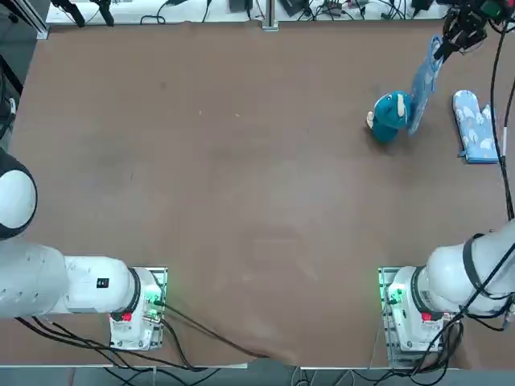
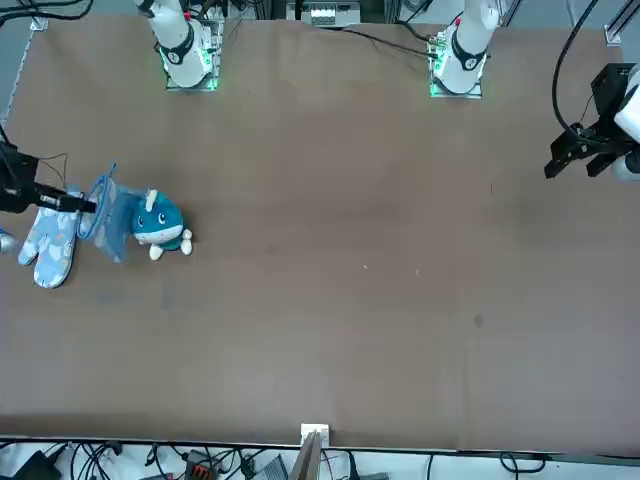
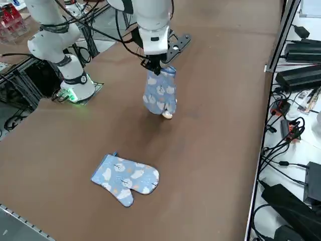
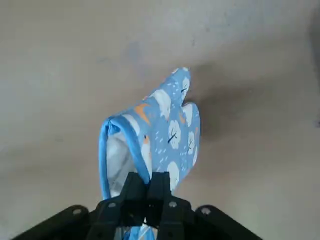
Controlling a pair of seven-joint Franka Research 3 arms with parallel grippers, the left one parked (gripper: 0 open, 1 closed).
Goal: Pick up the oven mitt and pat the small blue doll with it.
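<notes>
1. Right gripper point(image 4: 146, 192) is clamped on the cuff edge of the oven mitt point(image 4: 165, 135), fingers pressed together on the blue binding — the mitt hangs below it, off the table.
2. Seen from overhead, the hanging mitt point(image 1: 424, 80) sits right beside the small blue doll point(image 1: 389, 116), at the far right of the table; whether fabric touches plush I cannot tell.
3. Second mitt point(image 3: 125, 177) lies flat on the table, further to the robot's right, untouched.
4. Done, judging by this: the pickup. The mitt is lifted and brought to the doll.
5. Left: the patting itself — lowering the mitt's dangling end onto the doll, likely more than once.
</notes>
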